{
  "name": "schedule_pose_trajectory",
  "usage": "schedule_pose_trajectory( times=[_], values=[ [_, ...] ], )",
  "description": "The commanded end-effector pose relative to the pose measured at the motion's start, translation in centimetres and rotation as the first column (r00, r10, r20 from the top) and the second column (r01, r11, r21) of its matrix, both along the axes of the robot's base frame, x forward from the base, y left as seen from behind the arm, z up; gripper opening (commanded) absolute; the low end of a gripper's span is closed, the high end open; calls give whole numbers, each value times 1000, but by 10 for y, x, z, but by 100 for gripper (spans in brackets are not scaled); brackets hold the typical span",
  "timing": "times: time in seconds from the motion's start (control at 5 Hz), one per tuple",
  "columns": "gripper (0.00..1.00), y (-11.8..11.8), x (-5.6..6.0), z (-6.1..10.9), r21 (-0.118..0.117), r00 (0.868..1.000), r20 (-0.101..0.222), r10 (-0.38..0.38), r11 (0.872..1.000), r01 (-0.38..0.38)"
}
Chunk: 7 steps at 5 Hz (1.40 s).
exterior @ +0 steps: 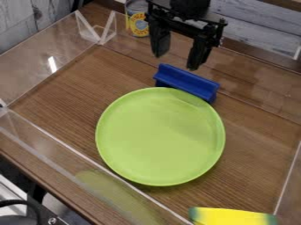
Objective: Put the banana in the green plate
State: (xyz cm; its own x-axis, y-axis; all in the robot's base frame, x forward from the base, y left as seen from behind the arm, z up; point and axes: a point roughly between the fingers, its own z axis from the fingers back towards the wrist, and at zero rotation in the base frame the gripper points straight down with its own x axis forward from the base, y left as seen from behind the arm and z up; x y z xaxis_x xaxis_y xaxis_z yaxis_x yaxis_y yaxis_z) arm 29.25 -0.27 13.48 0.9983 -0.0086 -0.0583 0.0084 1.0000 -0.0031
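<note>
one small banana at the worktop's near right corner, beside the green plate, looks light and stiff, best pinched mid-body by the gripper's wide-open jaws.

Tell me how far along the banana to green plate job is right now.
Nothing looks done yet: the green plate sits empty on the wooden table. The banana lies at the bottom edge, outside the plate. The gripper hangs open over the blue block, holding nothing. Picking up and placing remain.
</note>
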Motion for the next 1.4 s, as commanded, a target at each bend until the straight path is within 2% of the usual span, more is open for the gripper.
schedule_pose_trajectory(
  times=[0.0, 0.2, 0.4, 0.6, 1.0, 1.2],
  values=[
    [100, -9, -12, -7, 0, 1000, 12, -24, 1000, 24],
    [100, -26, -33, -15, 3, 996, 55, -72, 997, 72],
    [100, -49, -58, -14, 8, 984, 88, -153, 988, 153],
    [100, -70, -78, -14, 15, 971, 118, -208, 978, 208],
    [100, -92, -100, -24, 8, 956, 157, -246, 969, 248],
    [100, -103, -111, -38, 12, 942, 177, -285, 958, 287]
  ],
)
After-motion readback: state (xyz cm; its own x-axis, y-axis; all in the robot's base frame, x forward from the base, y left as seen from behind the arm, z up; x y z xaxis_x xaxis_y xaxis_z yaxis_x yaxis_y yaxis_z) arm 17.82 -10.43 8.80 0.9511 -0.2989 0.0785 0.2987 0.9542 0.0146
